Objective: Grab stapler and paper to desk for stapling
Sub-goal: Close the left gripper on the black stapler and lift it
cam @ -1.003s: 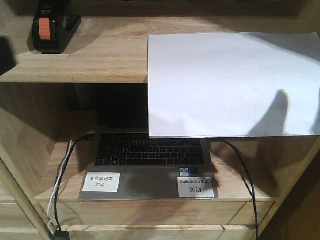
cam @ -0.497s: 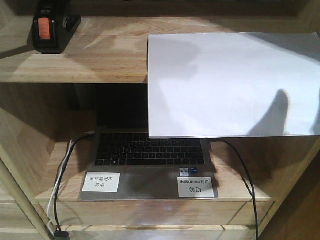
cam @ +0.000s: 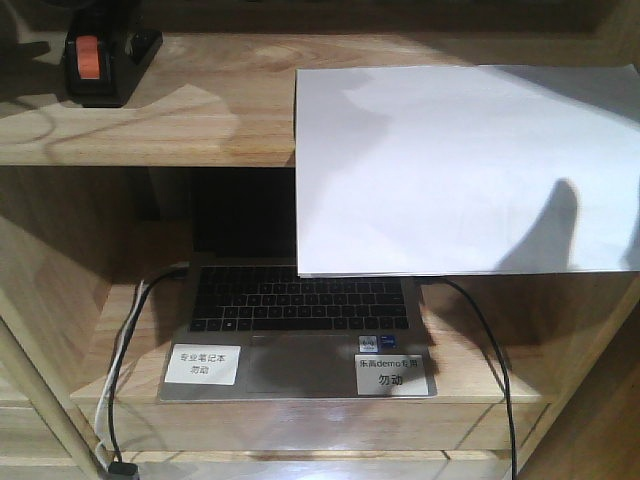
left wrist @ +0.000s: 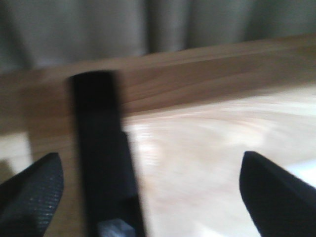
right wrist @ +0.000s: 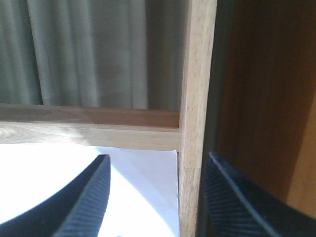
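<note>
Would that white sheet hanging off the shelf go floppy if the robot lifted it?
Probably floppy: the paper is thin and wide, though its overhang past the shelf looks fairly flat. Likely light, so a push might slide it across the smooth wood.

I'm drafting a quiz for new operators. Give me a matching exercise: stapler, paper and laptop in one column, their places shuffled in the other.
1. small black wedge-shaped stapler with orange patch
2. large white paper sheet
3. open grey laptop

A. lower shelf
B. upper shelf, hanging over its front edge
C. upper shelf, far left

Pairs: 1-C, 2-B, 3-A
</note>
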### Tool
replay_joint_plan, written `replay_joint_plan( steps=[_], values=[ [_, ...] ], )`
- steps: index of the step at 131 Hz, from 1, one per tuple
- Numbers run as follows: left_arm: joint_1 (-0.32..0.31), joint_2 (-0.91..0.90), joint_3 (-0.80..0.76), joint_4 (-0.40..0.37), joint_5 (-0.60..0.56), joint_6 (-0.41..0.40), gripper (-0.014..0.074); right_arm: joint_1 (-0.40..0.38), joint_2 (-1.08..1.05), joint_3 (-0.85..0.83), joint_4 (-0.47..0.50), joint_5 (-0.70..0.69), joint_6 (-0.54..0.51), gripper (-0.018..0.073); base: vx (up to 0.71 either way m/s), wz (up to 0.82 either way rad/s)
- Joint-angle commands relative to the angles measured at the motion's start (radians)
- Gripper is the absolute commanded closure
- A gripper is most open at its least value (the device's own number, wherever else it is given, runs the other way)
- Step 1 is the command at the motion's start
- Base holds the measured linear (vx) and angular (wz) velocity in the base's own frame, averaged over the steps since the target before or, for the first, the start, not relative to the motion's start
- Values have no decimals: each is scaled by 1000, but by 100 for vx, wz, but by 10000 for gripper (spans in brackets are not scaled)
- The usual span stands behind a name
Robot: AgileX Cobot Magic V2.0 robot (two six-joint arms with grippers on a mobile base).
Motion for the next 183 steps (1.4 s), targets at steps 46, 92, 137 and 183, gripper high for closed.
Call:
replay_joint_plan(
  steps=[46, 92, 137, 183],
  values=[
    [75, 41, -34, 11, -74, -27, -46, 0, 14, -24, 1, -70, -6, 161, 0, 0],
    [75, 45, -34, -18, -98, -28, 97, 0, 14, -24, 1, -71, -6, 161, 0, 0],
    [75, 52, -34, -34, -89, -55, 458, 0, 14, -24, 1, -71, -6, 161, 0, 0],
    [75, 27, -34, -32, -101, -43, 604, 0, 14, -24, 1, -71, -6, 161, 0, 0]
  ],
)
